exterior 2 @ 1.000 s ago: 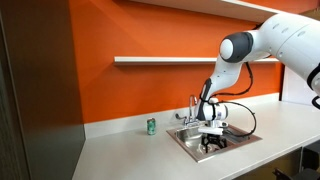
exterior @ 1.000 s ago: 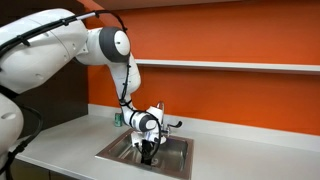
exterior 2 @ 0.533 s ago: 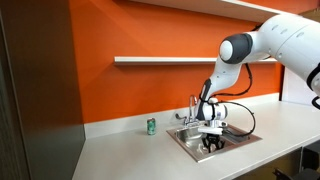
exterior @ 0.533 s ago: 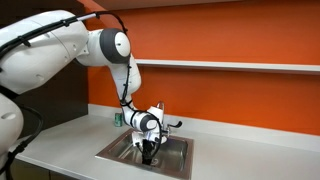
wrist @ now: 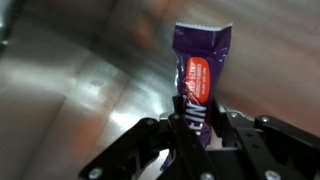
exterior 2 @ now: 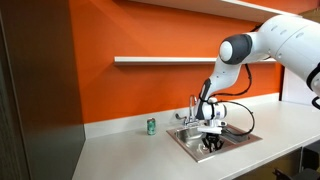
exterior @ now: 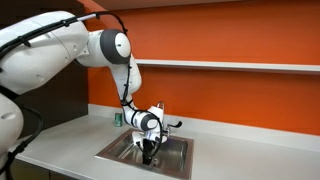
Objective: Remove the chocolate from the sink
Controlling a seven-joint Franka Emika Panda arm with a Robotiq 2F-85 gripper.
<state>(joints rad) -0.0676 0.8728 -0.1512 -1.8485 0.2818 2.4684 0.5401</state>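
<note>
The chocolate (wrist: pixel 198 75) is a purple packet with a red-orange label, held upright above the steel floor of the sink (wrist: pixel 70 80) in the wrist view. My gripper (wrist: pixel 198 125) is shut on its near end, black fingers pressing the wrapper from both sides. In both exterior views the gripper (exterior: pixel 149 152) (exterior 2: pixel 210 146) reaches down into the square steel sink (exterior: pixel 115 153) (exterior 2: pixel 185 138), and the chocolate is hidden behind the fingers there.
A chrome faucet (exterior 2: pixel 192 106) stands at the back of the sink. A small green soda can (exterior 2: pixel 151 126) sits on the grey counter (exterior 2: pixel 130 150) beside the basin, below the orange wall. A wall shelf (exterior 2: pixel 160 60) runs above.
The arm has held its place over the sink. The fingers have come together on the chocolate packet.
</note>
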